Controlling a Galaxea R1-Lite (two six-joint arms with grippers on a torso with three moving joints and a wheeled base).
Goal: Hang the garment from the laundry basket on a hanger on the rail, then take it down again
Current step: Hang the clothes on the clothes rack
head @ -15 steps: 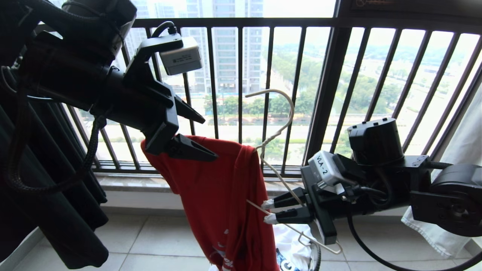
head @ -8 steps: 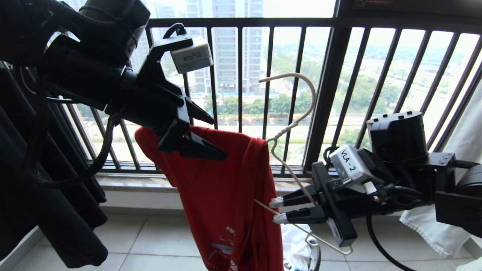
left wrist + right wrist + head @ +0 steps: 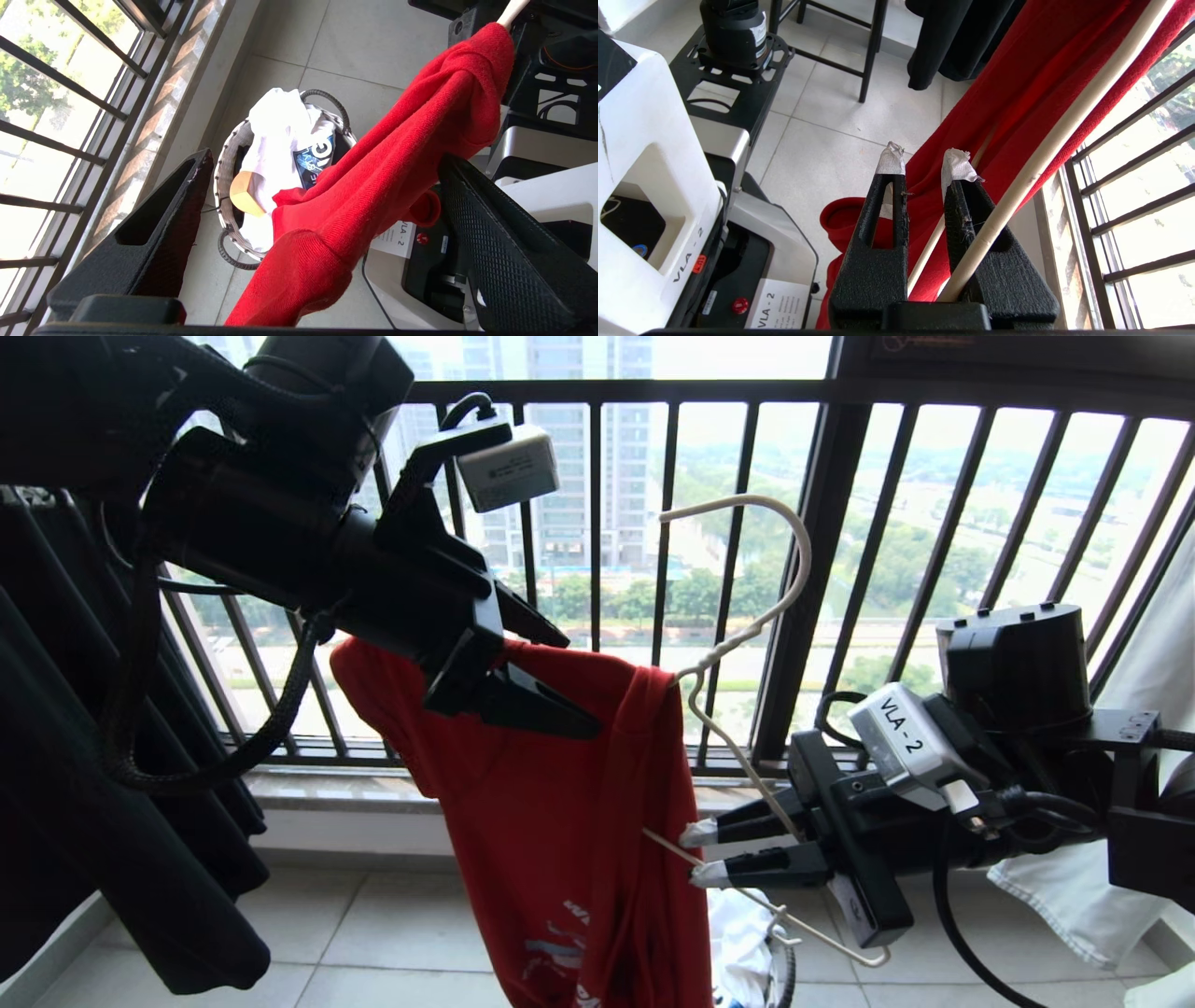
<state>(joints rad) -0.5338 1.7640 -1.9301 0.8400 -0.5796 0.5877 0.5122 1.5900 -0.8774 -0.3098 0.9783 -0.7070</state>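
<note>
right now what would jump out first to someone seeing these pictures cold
The bright red T-shirt draped over one end of a thin pale wire hanger, mid-frame before the black barred window railing. The right gripper clamps the hanger's lower wires, while the left gripper stands open around the shirt's shoulder. Below sits a small round basket holding white cloth.

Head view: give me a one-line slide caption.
Right gripper clamps the wire hanger; red T-shirt drapes over it while the open left gripper straddles the shoulder.

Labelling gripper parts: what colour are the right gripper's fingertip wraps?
White tape on the black right gripper's fingertips, clearest in the right wrist view.
</note>
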